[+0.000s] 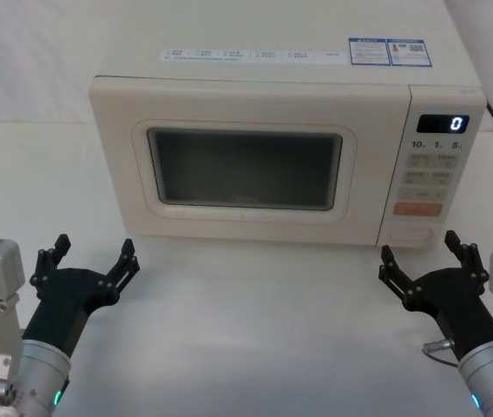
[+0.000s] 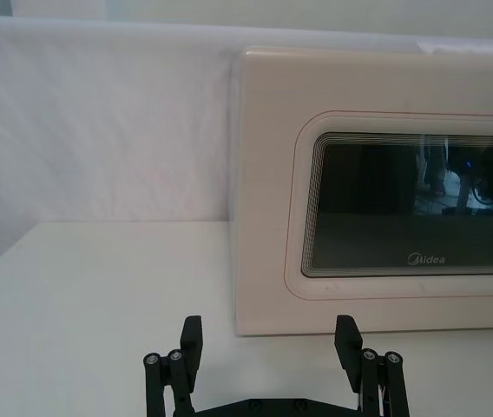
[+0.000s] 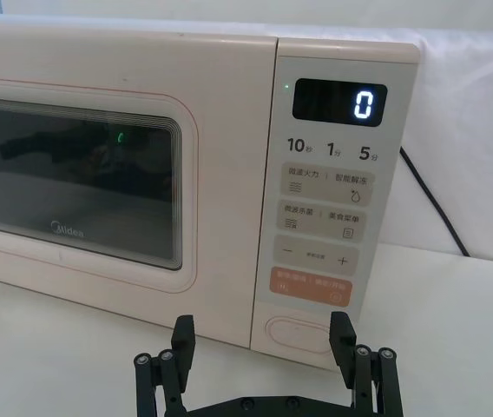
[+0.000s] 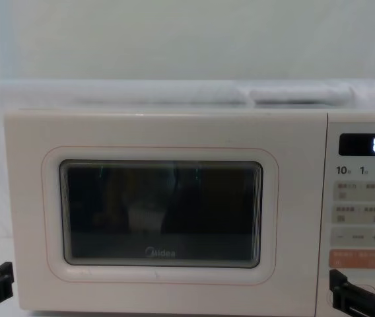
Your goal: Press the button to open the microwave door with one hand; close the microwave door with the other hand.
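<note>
A plain white desk (image 1: pixel 255 313) carries the work, backed by a white fabric-like wall, with a black cable (image 3: pixel 433 204) trailing down behind the appliance on its right side. The cream microwave (image 1: pixel 281 78) stands near the back middle of the desk, facing the robot, with a row of printed stickers (image 1: pixel 390 50) on its top. The microwave door (image 1: pixel 246 165) is shut flush with the body; it has a dark rounded-rectangle window, a thin pink outline and a grey "Midea" logo low on the glass. To the door's right sits the narrow control panel (image 1: pixel 435 165), whose display (image 1: pixel 442 122) shows a lit "0" above small beige keys and an orange rectangular key (image 1: pixel 418 208). The button (image 1: pixel 413 233) is the wide cream pill shape at the bottom of that panel, untouched. The left gripper (image 1: pixel 93 261) hovers above the desk in front of the door's left lower corner, fingers spread apart and grasping nothing. The right gripper (image 1: pixel 423 259) hovers in front of the control panel, just short of the button, fingers likewise released and empty.
</note>
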You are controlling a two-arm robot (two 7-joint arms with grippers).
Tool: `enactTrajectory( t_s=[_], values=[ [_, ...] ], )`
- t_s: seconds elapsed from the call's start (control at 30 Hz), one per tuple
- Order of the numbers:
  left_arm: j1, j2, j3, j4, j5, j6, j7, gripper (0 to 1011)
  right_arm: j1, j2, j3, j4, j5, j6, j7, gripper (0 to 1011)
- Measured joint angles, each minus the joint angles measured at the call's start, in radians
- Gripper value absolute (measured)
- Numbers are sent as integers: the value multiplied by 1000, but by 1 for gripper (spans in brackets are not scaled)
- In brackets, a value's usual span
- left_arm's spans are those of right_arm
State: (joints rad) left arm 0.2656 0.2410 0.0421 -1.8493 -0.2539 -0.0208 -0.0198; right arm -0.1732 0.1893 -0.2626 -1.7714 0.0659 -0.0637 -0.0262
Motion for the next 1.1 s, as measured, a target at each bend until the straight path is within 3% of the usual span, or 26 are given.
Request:
enactTrajectory(
  t_s=[1.1],
  values=[
    [0, 0, 0, 0, 0, 0, 0, 1001, 0, 0, 0, 0, 0, 0, 0, 1002]
  ],
)
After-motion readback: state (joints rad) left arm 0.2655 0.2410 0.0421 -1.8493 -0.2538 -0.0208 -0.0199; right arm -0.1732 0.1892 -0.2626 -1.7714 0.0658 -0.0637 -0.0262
